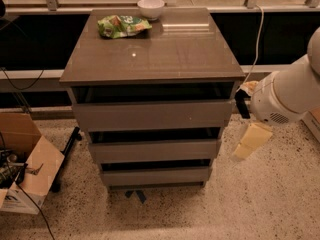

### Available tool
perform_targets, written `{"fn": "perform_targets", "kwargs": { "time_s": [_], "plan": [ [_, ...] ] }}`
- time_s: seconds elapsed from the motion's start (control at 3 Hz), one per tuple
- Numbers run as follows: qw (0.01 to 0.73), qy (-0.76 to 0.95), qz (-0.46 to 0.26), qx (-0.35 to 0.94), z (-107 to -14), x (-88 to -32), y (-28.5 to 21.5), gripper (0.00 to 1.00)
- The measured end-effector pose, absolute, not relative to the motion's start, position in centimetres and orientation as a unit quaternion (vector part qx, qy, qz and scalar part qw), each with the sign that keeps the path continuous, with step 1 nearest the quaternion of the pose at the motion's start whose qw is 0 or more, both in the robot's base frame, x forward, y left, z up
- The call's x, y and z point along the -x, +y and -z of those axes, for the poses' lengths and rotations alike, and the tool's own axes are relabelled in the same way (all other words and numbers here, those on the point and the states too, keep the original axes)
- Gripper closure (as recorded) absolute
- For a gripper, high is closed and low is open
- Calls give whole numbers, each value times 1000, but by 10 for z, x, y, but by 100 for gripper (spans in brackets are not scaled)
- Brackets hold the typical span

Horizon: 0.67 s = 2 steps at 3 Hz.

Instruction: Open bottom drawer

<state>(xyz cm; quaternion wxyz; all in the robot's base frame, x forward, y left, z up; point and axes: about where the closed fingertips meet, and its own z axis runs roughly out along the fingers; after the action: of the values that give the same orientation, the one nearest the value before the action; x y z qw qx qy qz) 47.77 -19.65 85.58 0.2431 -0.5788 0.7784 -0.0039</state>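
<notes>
The grey-brown cabinet [152, 54] stands in the middle of the camera view with three handleless drawer fronts. The bottom drawer [156, 176] is the lowest and narrowest-looking front, just above the floor, with a dark gap over it. It sits about flush with the fronts above. My gripper [252, 140], cream-coloured, hangs below the white arm [287, 95] to the right of the cabinet, level with the top and middle drawers [155, 150]. It is apart from the cabinet and holds nothing that I can see.
A green snack bag [122, 26] and a white bowl [150, 7] lie at the back of the cabinet top. An open cardboard box [25, 164] with cables sits on the floor at the left. A white cable [258, 31] hangs behind at the right. Speckled floor [260, 204] lies in front.
</notes>
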Motion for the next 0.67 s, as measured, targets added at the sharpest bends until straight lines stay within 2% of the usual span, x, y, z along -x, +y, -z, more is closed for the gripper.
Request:
{"fn": "perform_targets", "kwargs": {
  "time_s": [0.33,0.67],
  "plan": [
    [257,785,-36,563,-797,-494,-186,0],
    [231,803,-112,538,-696,-510,-180,0]
  ]
}}
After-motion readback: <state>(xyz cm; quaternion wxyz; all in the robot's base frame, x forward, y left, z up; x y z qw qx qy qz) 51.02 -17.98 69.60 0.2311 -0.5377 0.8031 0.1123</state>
